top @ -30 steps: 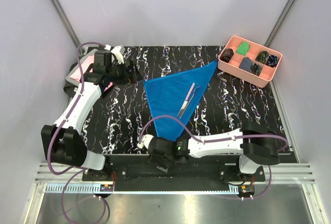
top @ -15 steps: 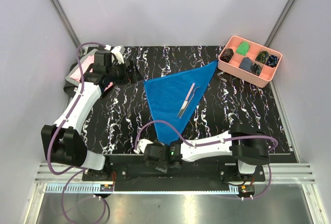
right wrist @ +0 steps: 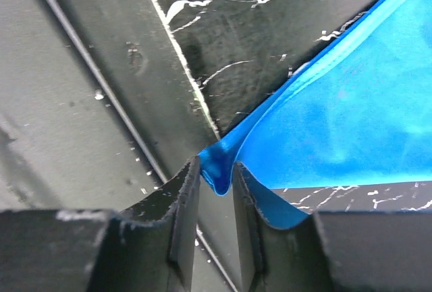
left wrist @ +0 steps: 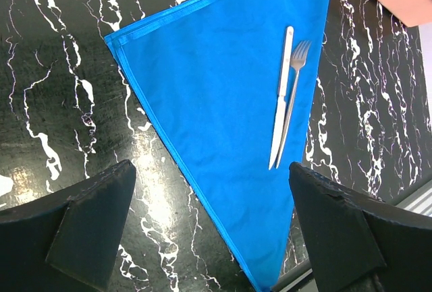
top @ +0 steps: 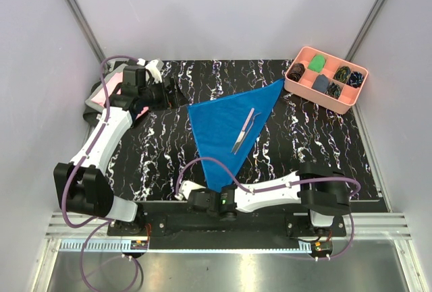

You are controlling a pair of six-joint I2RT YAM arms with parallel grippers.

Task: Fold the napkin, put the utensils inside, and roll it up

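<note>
The royal-blue napkin (top: 223,127) lies folded in a triangle on the black marbled table, its tip pointing at the near edge. It also shows in the left wrist view (left wrist: 209,90) and the right wrist view (right wrist: 351,110). A silver fork (left wrist: 293,93) and a slender silver knife (left wrist: 280,103) lie side by side on it, right of its middle; from above they show as the utensils (top: 243,130). My right gripper (top: 210,194) (right wrist: 216,181) is closing on the napkin's near tip at the table's front edge. My left gripper (top: 170,92) (left wrist: 210,197) is open and empty, above the table left of the napkin.
A pink compartment tray (top: 316,98) with small dark and green cloth bundles stands at the back right. A pink folded shirt (top: 101,93) lies at the far left behind the left arm. The table's front edge and a metal rail (right wrist: 101,83) run under the right gripper.
My right gripper has come down slightly at the front edge and is closing on the napkin's tip. The left arm has not moved.
</note>
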